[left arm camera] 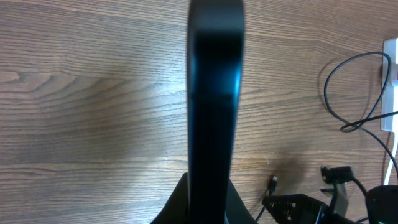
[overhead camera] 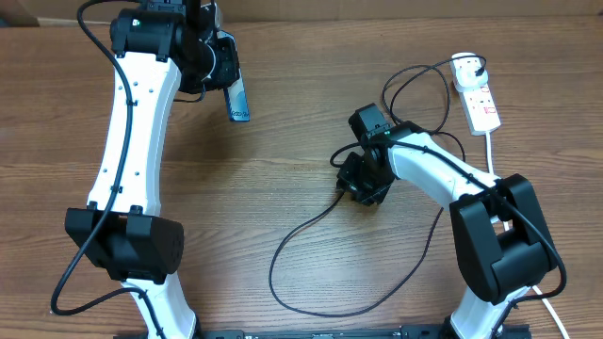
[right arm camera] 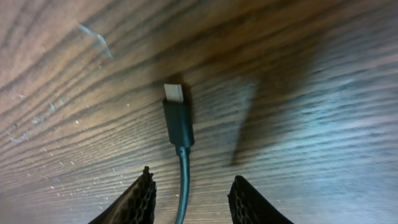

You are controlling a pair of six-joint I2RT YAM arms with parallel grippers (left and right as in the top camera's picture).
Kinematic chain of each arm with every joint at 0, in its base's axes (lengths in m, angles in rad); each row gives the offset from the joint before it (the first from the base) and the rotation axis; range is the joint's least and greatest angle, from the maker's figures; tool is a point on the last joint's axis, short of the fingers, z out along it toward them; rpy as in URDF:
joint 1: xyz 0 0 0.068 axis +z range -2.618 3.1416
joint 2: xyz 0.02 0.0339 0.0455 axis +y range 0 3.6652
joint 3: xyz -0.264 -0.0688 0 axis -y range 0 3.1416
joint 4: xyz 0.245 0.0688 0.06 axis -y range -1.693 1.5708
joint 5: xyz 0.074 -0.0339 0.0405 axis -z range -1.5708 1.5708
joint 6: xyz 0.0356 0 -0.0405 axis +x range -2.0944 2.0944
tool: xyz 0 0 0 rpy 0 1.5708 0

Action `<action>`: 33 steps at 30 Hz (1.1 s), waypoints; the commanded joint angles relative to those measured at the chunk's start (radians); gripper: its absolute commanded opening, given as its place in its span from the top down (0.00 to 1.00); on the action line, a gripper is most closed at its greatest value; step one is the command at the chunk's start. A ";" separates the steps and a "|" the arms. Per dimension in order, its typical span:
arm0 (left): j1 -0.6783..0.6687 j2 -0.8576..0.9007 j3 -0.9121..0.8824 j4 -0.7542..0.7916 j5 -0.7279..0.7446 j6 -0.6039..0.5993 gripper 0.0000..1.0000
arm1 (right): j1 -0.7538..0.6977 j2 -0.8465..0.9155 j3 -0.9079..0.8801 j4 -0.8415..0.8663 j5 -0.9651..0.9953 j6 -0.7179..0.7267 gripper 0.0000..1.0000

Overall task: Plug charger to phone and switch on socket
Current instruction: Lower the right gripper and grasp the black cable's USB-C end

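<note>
Charger-grasp step. Slim teal-screened phone point(overhead camera: 238, 102) is held clamped by left end effector point(overhead camera: 226, 83), 11 o'clock. Thin black charger cable point(right arm camera: 178, 121) tip is straddled, ungripped, by half-wide right end effector point(right arm camera: 191, 199), mid wooden counter point(overhead camera: 283, 132). Closure on tip is called for next.

Soft overhead glare, blurred wrist close-ups

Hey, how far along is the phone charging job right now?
Done: the left jaws hold the phone. In hand: the right jaws stand open astride the charger connector, which lies on the table, ungripped. Left: plugging it into the phone and switching on the socket.
</note>
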 commanded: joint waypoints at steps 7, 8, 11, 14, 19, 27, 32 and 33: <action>-0.008 0.002 0.008 0.005 -0.002 -0.006 0.96 | 0.000 -0.030 -0.073 0.077 -0.015 0.037 0.64; -0.008 0.002 0.008 0.005 -0.002 -0.007 0.96 | -0.002 -0.030 -0.073 0.079 -0.005 0.036 0.64; -0.008 0.002 0.008 0.005 -0.002 -0.006 0.96 | -0.003 -0.030 -0.073 0.089 0.017 0.036 0.68; -0.008 0.002 0.008 0.005 -0.002 -0.006 0.96 | -0.003 -0.030 -0.073 0.111 0.026 0.032 0.73; -0.008 0.002 0.008 0.005 -0.002 -0.006 0.96 | -0.003 -0.030 -0.073 0.129 0.032 0.032 0.82; -0.008 0.002 0.008 0.006 -0.002 -0.006 0.96 | -0.003 -0.030 -0.073 0.133 0.051 0.032 0.90; -0.008 0.002 0.008 0.009 -0.002 -0.006 0.96 | -0.003 -0.030 -0.073 0.151 0.050 0.032 0.94; -0.008 0.002 0.008 0.009 -0.002 -0.006 0.96 | -0.003 -0.030 -0.073 0.156 0.050 0.032 0.96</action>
